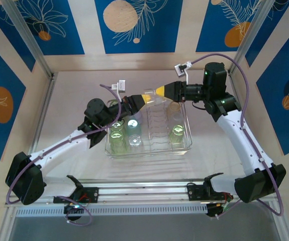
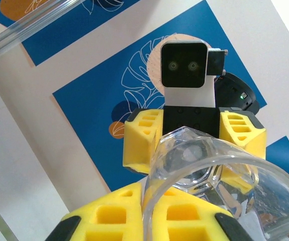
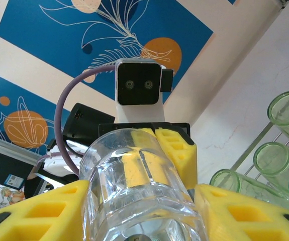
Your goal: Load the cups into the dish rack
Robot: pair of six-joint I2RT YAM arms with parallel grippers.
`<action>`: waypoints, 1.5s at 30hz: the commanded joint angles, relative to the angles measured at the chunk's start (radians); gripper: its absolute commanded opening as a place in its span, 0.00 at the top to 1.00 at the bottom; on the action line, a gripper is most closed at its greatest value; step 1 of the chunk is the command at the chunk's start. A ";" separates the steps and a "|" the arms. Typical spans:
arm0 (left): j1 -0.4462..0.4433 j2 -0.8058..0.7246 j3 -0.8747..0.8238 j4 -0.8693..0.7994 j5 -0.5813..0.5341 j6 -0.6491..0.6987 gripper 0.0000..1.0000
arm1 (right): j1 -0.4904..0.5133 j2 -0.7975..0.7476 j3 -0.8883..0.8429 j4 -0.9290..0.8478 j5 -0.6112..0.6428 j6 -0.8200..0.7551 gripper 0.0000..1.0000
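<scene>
Between the two grippers, a clear tumbler [image 3: 139, 196] is lying on its side in the air, its mouth turned to the left gripper [image 1: 147, 98] and its base to the right gripper [image 1: 161, 91]. The left gripper is pinching the tumbler's wall at the rim, its yellow fingers [image 2: 109, 216] nearly together with the clear edge running up between them. The right gripper is reaching in from the opposite side, nose to nose with the left one. Its yellow fingers [image 3: 38, 211] are standing apart, one on each flank of the tumbler's lower body. The tumbler is filling the gap between them, but I cannot tell whether they are pressing on it or just beside it.

Directly below both grippers, the wire dish rack [image 1: 187, 143] is sitting on the table [image 1: 74, 90]. Under the left gripper, at the rack's left end, two green cups [image 1: 116, 132] are standing next to a teal cup [image 1: 132, 124] and a clear cup [image 1: 135, 142]. Under the right gripper, another green cup [image 1: 176, 133] is standing with an amber cup at the rack's right end, with the row of upright tines [image 1: 157, 123] between them and the others. From the right wrist camera, the green cups are showing off to the right of the fingers, down past the held tumbler.
</scene>
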 commanded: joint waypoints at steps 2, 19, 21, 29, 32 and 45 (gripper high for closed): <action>-0.008 -0.025 -0.045 0.016 -0.034 0.023 0.67 | -0.027 -0.022 0.007 -0.067 0.003 -0.021 1.00; -0.004 -0.298 -0.105 -0.792 -0.506 0.372 0.15 | -0.094 -0.119 0.050 -0.724 0.549 -0.387 1.00; -0.005 -0.355 -0.110 -0.859 -0.565 0.413 0.15 | -0.092 -0.148 0.001 -0.728 0.567 -0.390 1.00; -0.004 -0.497 -0.138 -0.991 -0.679 0.498 0.14 | -0.076 -0.203 -0.140 -0.753 0.656 -0.396 1.00; -0.004 -0.512 -0.157 -0.999 -0.683 0.498 0.13 | -0.050 -0.214 -0.181 -0.760 0.688 -0.391 1.00; -0.004 -0.495 -0.177 -0.995 -0.677 0.498 0.13 | 0.129 -0.141 -0.211 -0.879 0.953 -0.353 1.00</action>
